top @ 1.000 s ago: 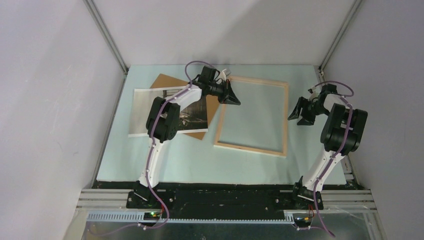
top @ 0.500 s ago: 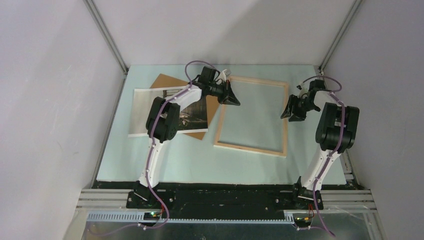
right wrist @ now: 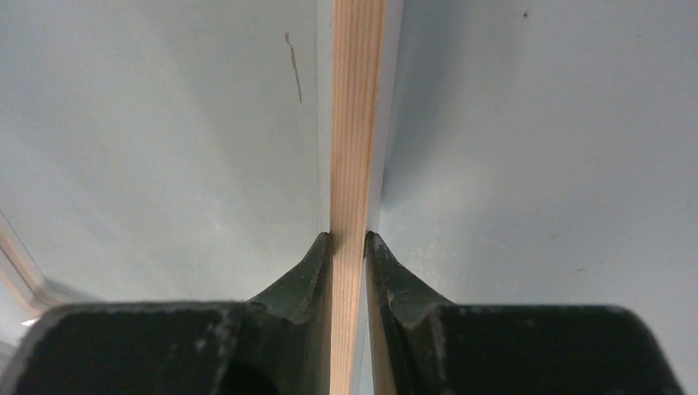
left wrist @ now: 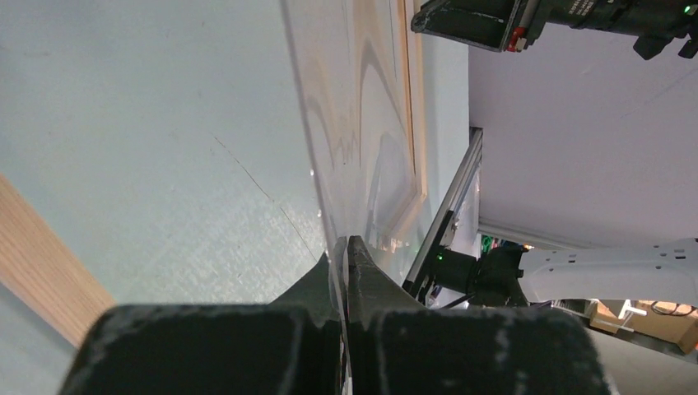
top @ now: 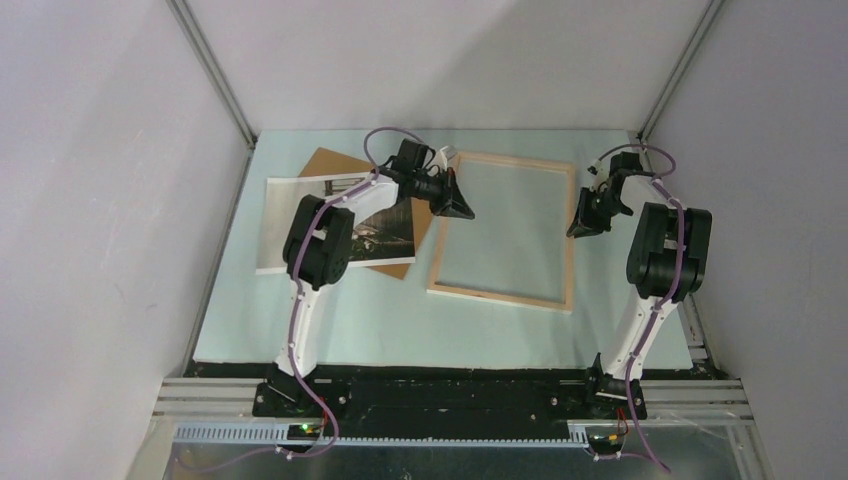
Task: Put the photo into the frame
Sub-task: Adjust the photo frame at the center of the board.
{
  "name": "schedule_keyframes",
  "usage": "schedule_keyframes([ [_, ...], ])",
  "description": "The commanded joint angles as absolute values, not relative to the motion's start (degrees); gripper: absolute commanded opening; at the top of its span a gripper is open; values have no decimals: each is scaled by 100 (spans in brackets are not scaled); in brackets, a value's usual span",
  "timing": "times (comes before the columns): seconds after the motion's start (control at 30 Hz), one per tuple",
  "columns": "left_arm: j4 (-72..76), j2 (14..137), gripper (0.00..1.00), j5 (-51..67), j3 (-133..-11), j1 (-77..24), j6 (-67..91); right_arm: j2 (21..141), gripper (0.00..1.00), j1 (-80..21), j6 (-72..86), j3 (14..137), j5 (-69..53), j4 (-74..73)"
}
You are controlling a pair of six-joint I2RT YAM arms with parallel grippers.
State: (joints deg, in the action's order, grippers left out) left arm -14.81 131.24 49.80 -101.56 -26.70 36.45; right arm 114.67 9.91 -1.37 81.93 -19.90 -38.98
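Observation:
The frame (top: 500, 297) lies on the table with its pale wood back up. My right gripper (top: 580, 228) is shut on its right rail. The right wrist view shows that wooden rail (right wrist: 352, 123) squeezed between both fingers of the right gripper (right wrist: 349, 239). My left gripper (top: 462, 207) hangs over the frame's left rail near the far corner. It is shut on the edge of a thin clear pane (left wrist: 346, 123), which rises from the left gripper (left wrist: 346, 245) in the left wrist view. The photo (top: 290, 225) lies flat to the left, partly hidden under the left arm.
A brown backing board (top: 330, 165) lies under the photo, its corners sticking out at the far and near sides. The table's pale mat (top: 330, 330) ends at grey walls to the left, right and back.
My right gripper has moved left and toward the back onto the frame's right rail, and its jaws have closed on it. The left gripper has shifted slightly toward the near side, still shut.

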Motion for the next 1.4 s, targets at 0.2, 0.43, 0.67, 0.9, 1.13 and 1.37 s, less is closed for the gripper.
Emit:
schedule_keyframes([
  [0.2,-1049,12228,0,5192,-9751,-2685,3894,11485,0,1010,-908,8283,-1597,-3843],
  [0.43,179,12089,0,5436,-9312,-2700,4740,11494,0,1030,-1344,8271,-1659,-3999],
  [0.67,319,12070,0,5380,-9418,-2767,4844,11496,0,1137,-1631,8278,-1811,-4171],
  [0.9,324,12368,0,5435,-9977,-2769,4860,11584,0,1355,-1714,8438,-2033,-4366],
  [1.13,328,12685,0,5340,-10293,-2767,4944,11585,1,1474,-1592,8487,-2361,-4480],
  [1.37,628,12795,0,5355,-10271,-2808,5477,11589,10,1556,-1281,8454,-2693,-4420],
])
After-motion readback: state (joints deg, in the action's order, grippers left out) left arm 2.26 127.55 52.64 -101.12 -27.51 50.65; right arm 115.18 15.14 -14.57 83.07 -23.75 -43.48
